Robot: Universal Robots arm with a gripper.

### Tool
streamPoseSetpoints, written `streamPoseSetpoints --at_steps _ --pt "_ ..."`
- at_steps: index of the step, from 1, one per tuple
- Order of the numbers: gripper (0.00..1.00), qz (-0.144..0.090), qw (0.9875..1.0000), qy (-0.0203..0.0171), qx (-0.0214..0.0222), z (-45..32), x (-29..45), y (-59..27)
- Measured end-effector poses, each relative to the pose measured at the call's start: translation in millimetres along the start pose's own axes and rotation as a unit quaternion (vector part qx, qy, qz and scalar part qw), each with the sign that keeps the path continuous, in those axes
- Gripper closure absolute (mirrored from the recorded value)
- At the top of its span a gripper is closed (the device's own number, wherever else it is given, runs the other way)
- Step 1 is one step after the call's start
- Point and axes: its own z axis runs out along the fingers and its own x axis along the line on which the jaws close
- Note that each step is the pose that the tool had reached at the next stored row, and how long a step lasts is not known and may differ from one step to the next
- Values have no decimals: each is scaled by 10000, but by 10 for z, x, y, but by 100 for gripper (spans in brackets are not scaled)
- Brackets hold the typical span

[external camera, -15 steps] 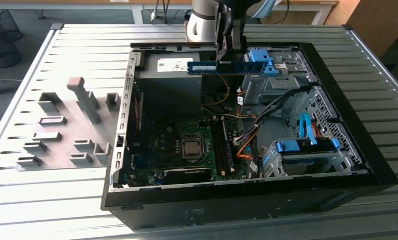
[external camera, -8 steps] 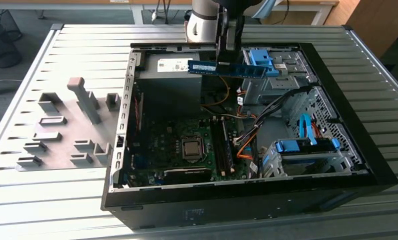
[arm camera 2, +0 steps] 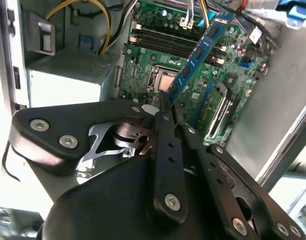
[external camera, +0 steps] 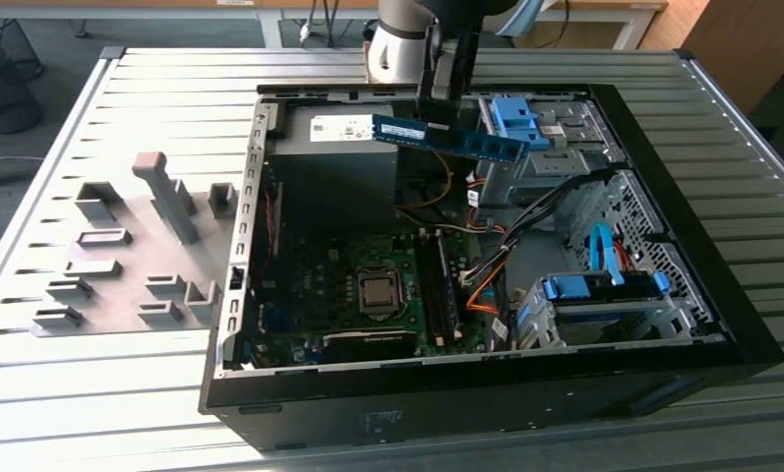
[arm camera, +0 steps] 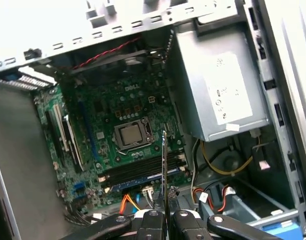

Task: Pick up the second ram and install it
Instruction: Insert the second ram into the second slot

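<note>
Blue board with dark chips, the second ram (arm camera 2: 198,50) is clamped near its middle between the closed fingers of the gripper (arm camera 2: 169,102), the rest of it reaching out unsupported and hanging in the air above the open computer case (external camera: 431,413), well clear of the motherboard (arm camera: 117,120). The exterior view shows it tilted, so the main risk is that it meets its slot skewed: one corner could catch first, or the stick could pivot or slip in so short a grip once it is pressed. Orange cables (external camera: 490,280) lie just beside the memory slots (arm camera: 142,172) and could snag a low end. One slot seems to carry a blue strip already, though that is hard to make out, and a wrong pick of slot would cost a collision. Inside the case sit the motherboard with its processor socket (arm camera: 131,135), a grey power supply (arm camera: 218,95) and a drive cage (external camera: 588,305) with blue latches. Farther off, on the slatted table (external camera: 143,98) at the exterior view's left, a fixture plate (external camera: 116,295) carries grey blocks.
</note>
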Motion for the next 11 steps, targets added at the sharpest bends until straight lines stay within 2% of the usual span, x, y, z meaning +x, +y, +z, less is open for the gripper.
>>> streamPoseSetpoints --at_steps 3,5,8,11 --pt "86 270 9996 4 7 5 0 0" --pt "86 458 9990 7 11 9 0 0" --pt "86 718 9974 12 19 15 1 0" --pt "86 994 9950 16 25 20 1 0"
